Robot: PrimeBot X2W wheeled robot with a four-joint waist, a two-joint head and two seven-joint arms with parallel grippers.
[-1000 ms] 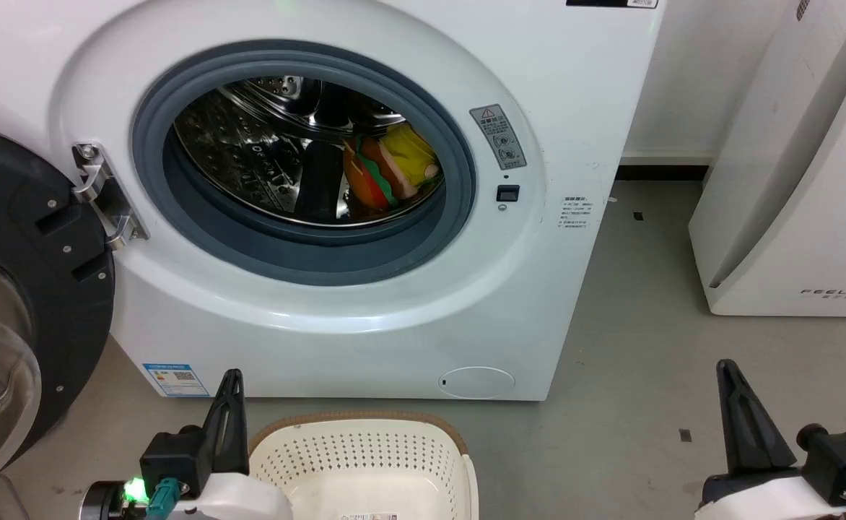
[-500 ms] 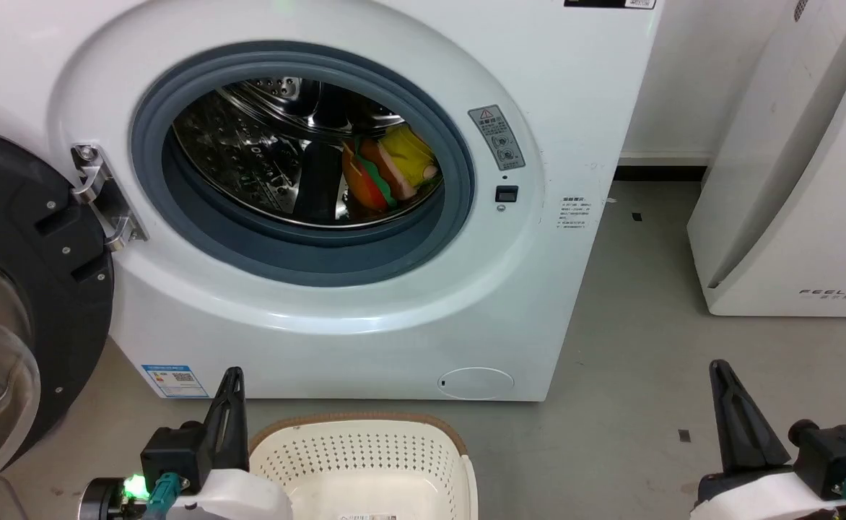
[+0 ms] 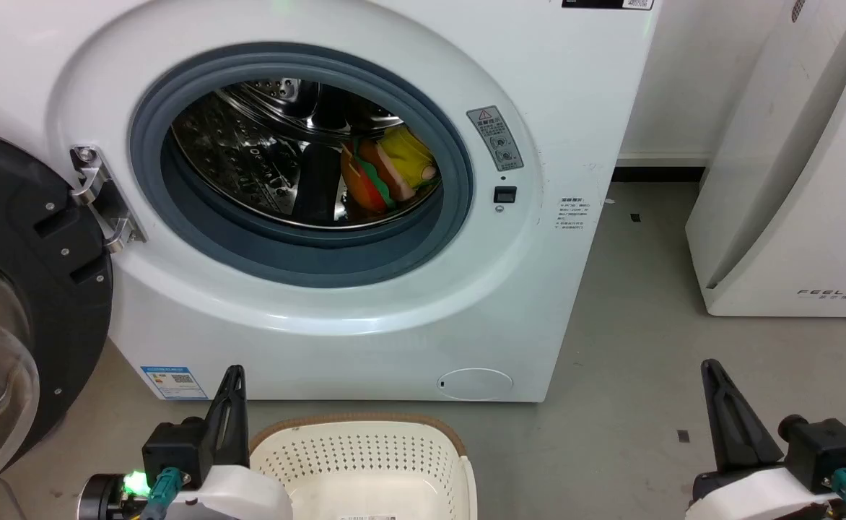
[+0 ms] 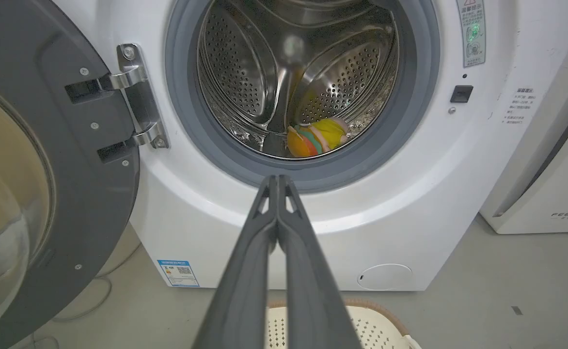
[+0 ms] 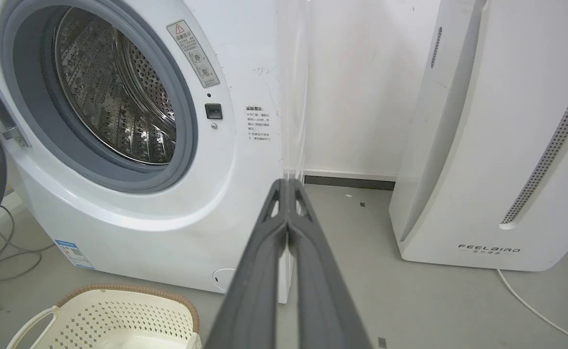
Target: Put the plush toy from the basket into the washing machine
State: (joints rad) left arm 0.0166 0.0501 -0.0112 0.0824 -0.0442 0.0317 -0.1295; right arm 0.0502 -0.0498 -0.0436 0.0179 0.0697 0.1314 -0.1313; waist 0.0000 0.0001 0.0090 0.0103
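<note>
Well, little has changed: the plush toy (image 3: 387, 173) still lies inside the washing machine (image 3: 394, 325), the basket (image 3: 358, 422) before it shows no toy, and the left tool (image 3: 234, 372) and right tool (image 3: 709, 368) stay closed on nothing. Looks unfinished.

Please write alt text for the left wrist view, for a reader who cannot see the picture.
The plush toy lies in the steel drum of the washing machine, whose door hangs open at the left. The left gripper, fingers pressed together and holding nothing, points toward the drum; the basket shows below.
</note>
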